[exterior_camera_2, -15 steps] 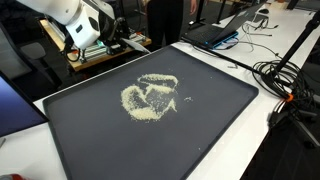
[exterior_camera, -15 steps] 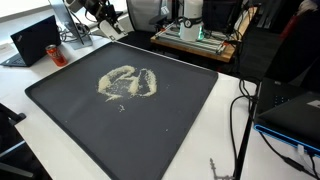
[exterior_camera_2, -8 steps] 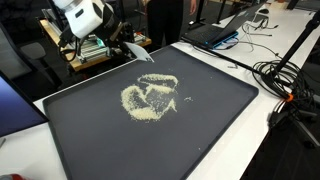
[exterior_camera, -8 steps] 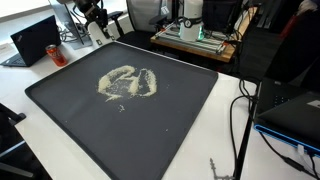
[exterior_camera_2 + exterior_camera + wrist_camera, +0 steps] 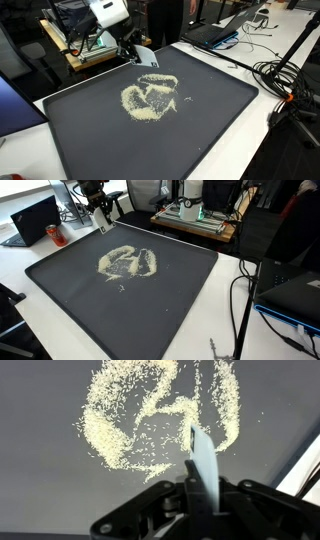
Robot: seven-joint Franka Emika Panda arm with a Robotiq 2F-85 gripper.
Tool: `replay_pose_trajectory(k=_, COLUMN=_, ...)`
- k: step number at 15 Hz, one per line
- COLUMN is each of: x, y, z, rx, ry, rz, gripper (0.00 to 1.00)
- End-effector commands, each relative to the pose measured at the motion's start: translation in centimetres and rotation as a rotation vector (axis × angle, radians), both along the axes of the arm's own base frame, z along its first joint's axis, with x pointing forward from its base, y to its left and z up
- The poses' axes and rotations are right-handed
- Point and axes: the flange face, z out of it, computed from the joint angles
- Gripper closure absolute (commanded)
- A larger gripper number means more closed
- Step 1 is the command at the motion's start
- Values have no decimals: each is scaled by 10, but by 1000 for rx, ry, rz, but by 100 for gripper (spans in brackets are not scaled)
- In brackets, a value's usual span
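My gripper is shut on a thin pale flat card, a scraper-like blade that sticks out forward between the fingers. In both exterior views the gripper hangs above the far edge of a large dark tray. The blade points down toward the tray. A swirl of pale grains lies spread on the tray mat, a little ahead of the blade tip and not touched by it.
A black laptop sits beside the tray, another laptop lies beyond it. Cables trail along one side. A cluttered wooden bench stands behind the tray.
The arm has swung over the tray's far edge, carrying the blade closer to the grain pile. The grains have not moved.
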Motion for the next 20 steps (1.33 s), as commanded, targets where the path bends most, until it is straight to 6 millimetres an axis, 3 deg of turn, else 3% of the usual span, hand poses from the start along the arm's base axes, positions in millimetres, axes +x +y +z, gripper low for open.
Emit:
replay_pose_trajectory(k=1, x=-14, y=25, z=12, rx=-97, ry=-29, rz=31, gripper=99)
replay_pose_trajectory(k=5, x=-11, y=54, z=11, rx=-213, ry=-56, rz=108, gripper=99)
replay_pose_trajectory(k=13, x=-8, y=82, z=-7, rx=-348, ry=-16, rz=366, gripper=99)
replay_pose_trajectory(k=20, x=2, y=82, z=-12, rx=-332, ry=-13, rz=381, gripper=99)
